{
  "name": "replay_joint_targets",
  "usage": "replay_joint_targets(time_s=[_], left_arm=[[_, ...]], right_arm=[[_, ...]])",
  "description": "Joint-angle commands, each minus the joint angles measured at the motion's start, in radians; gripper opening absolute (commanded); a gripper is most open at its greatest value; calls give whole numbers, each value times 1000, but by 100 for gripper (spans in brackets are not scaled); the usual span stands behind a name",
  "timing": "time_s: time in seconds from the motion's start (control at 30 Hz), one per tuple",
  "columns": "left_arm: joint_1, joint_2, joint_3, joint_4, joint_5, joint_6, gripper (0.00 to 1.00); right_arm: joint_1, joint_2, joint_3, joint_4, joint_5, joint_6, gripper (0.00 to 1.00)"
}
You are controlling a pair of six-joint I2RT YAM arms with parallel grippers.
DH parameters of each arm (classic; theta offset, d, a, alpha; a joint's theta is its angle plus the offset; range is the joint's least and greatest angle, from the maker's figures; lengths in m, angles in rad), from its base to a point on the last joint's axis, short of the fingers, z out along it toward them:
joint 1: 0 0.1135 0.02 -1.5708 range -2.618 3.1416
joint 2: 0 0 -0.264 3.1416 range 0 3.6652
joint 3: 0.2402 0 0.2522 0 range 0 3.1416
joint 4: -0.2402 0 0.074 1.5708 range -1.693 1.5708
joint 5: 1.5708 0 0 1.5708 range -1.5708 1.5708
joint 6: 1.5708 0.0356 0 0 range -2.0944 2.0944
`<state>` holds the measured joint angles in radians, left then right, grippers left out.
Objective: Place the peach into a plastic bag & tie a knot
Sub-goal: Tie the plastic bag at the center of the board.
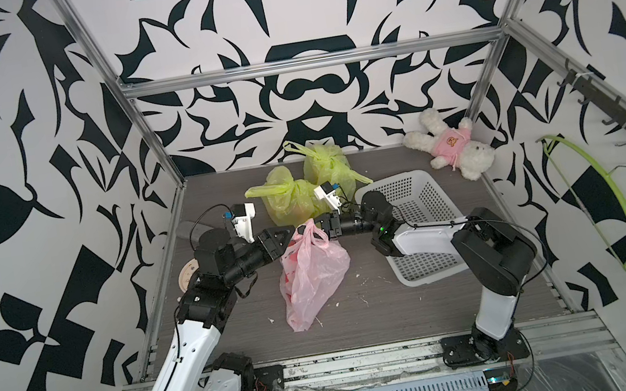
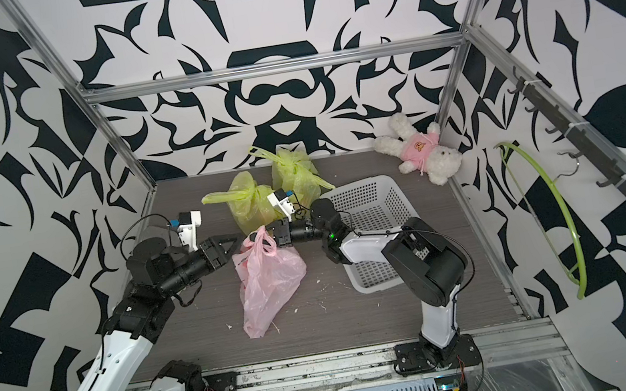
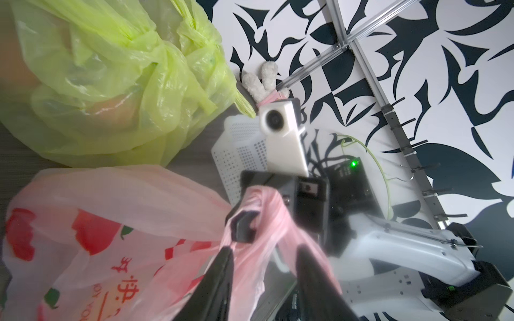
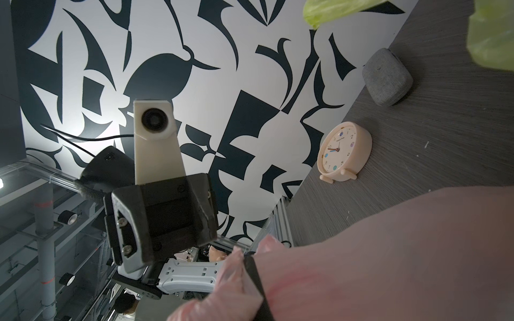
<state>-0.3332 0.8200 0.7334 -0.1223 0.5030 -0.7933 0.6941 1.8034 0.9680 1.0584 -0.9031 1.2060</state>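
A pink plastic bag [image 1: 311, 276] with red print lies slumped mid-table, its two handles raised between my grippers. My right gripper [image 1: 324, 228] is shut on one handle; in the right wrist view pink film wraps its dark finger [image 4: 254, 280]. My left gripper [image 1: 291, 236] meets it from the other side. In the left wrist view its fingers [image 3: 222, 278] stand apart, with the other pink handle [image 3: 258, 266] running loosely through the gap. The peach is hidden; I cannot tell whether it is in the bag.
Two knotted yellow-green bags [image 1: 290, 197] [image 1: 328, 165] sit just behind the grippers. A white mesh basket [image 1: 426, 205] lies under the right arm. A plush toy [image 1: 451, 146] is at the back right, a clock [image 4: 343, 151] and a grey pouch [image 4: 386, 76] at the left edge.
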Motion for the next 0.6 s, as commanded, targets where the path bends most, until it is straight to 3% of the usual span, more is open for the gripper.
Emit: replay_joint_targets(time_s=[0.0, 0.57], left_arm=[[5, 21, -28, 43, 63, -5, 41], [7, 27, -56, 24, 31, 34, 44]], right_arm=[[2, -45, 41, 43, -19, 3, 0], [4, -56, 39, 44, -23, 7, 0]])
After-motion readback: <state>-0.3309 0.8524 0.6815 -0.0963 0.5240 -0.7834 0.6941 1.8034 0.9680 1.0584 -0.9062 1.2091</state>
